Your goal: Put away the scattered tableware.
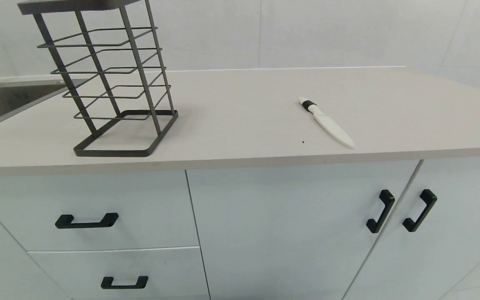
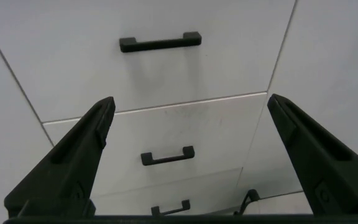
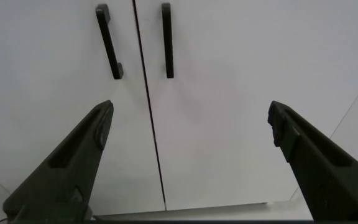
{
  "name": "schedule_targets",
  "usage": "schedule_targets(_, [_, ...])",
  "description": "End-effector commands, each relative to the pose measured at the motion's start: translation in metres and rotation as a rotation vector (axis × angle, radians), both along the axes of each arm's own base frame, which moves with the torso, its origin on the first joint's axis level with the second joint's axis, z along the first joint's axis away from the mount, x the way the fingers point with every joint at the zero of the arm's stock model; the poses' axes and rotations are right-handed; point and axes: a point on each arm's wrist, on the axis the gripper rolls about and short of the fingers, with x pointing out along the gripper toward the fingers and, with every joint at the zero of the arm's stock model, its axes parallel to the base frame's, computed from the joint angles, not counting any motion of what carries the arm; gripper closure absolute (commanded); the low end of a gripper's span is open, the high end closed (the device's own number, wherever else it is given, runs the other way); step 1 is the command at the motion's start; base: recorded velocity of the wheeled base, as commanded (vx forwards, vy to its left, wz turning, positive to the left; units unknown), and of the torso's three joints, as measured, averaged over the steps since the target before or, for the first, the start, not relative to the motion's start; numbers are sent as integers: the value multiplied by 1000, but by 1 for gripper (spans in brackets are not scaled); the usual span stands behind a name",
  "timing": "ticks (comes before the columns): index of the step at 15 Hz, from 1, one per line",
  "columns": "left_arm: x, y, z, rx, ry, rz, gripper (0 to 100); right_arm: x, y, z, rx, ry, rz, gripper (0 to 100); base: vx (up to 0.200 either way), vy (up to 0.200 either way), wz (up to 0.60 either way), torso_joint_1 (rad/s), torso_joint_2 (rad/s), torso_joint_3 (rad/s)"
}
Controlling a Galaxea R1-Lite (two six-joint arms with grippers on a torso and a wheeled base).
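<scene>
- My left tool (image 2: pixel 189 102) is spread and empty, low before the white drawers (image 2: pixel 166 74).
- My right tool (image 3: pixel 190 107), likewise spread, faces the white cupboard doors (image 3: pixel 229 93).
- The white knife with a black band (image 1: pixel 325 122) lies flat on the beige table (image 1: pixel 240 108), at 3 o'clock from the black wire rack (image 1: pixel 111 153). It looks loose and ungrasped, presumably awaiting pickup.

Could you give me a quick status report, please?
Left gripper, right gripper: jaws open, empty, facing cabinet fronts. Knife flat on countertop, untouched. Wire rack stands apart from it.
</scene>
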Motion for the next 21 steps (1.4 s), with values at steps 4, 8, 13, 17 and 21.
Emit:
schedule_targets(4, [0, 0, -1, 2, 3, 3, 0, 0, 0, 0, 0, 4, 0, 0, 0, 0, 0, 200, -251, -239])
schedule_targets(8, [0, 0, 0, 9, 1, 3, 0, 0, 0, 0, -2, 4, 0, 0, 0, 0, 0, 189, -621, -228])
schedule_targets(13, [0, 0, 0, 16, 1, 3, 0, 0, 0, 0, 0, 4, 0, 0, 0, 0, 0, 213, -494, -241])
schedule_targets(17, [0, 0, 0, 15, 3, 3, 0, 0, 0, 0, 0, 4, 0, 0, 0, 0, 0, 301, -489, -251])
schedule_targets(21, [0, 0, 0, 10, 0, 4, 0, 0, 0, 0, 0, 4, 2, 0, 0, 0, 0, 260, -510, -261])
